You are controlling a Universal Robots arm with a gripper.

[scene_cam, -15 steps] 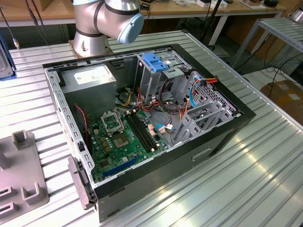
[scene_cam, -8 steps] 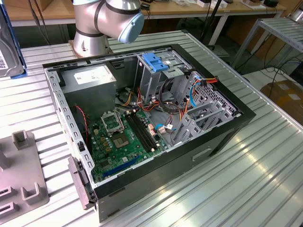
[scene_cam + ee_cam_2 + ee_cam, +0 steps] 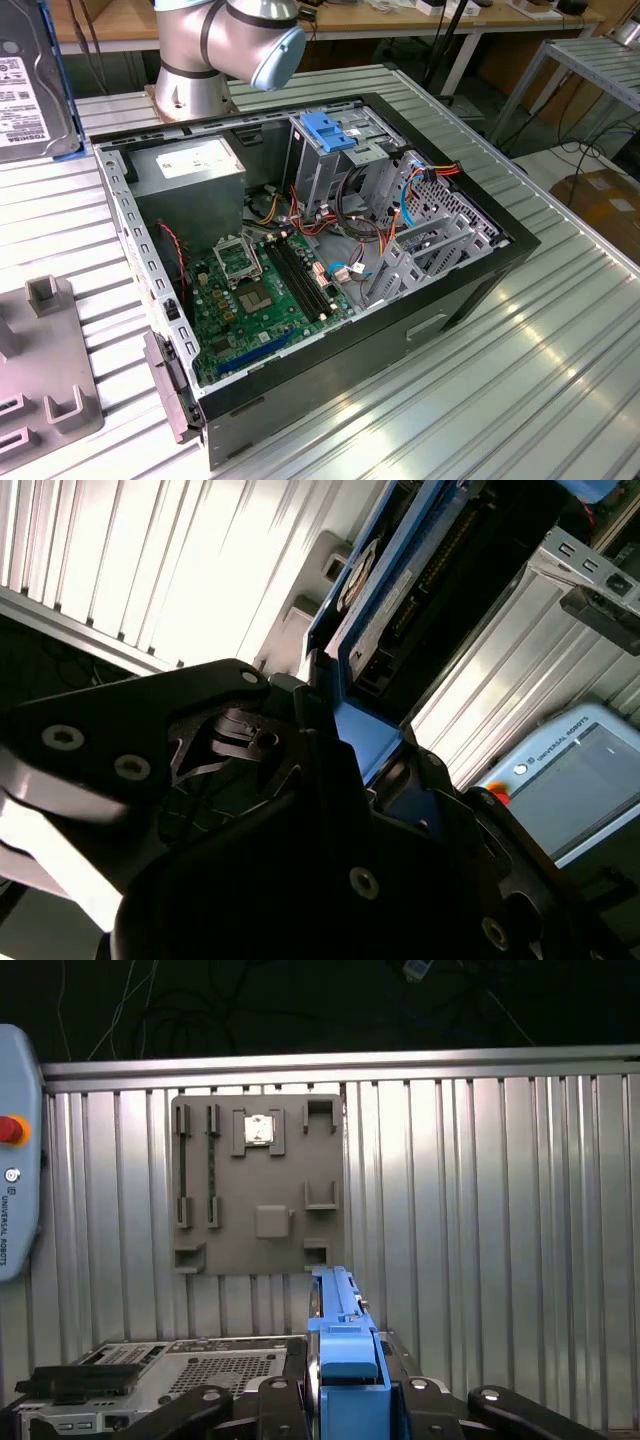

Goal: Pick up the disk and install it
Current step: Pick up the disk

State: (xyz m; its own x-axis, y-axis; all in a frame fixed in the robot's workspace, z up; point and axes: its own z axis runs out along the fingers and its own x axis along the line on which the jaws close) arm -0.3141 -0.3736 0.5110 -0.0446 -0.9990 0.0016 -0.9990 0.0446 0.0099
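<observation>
The disk point(image 3: 25, 95), a grey metal hard drive with a white label and a blue carrier along its edge, hangs in the air at the exterior view's far left, above the table and well clear of the open computer case point(image 3: 300, 260). In the first wrist view the disk point(image 3: 340, 1330) is seen edge-on, with my gripper point(image 3: 345, 1390) shut on it, black fingers point(image 3: 285, 1400) pressing from both sides. In the second wrist view the disk point(image 3: 390, 590) sticks out beyond the gripper point(image 3: 350, 740).
A tall grey drive cage point(image 3: 330, 170) with a blue bracket point(image 3: 330, 130) stands at the case's back, among cables. A grey fixture plate point(image 3: 45, 360) lies on the ribbed table, also in the first wrist view point(image 3: 255, 1185). A teach pendant point(image 3: 18, 1150) lies nearby. The arm's base point(image 3: 215, 50) stands behind the case.
</observation>
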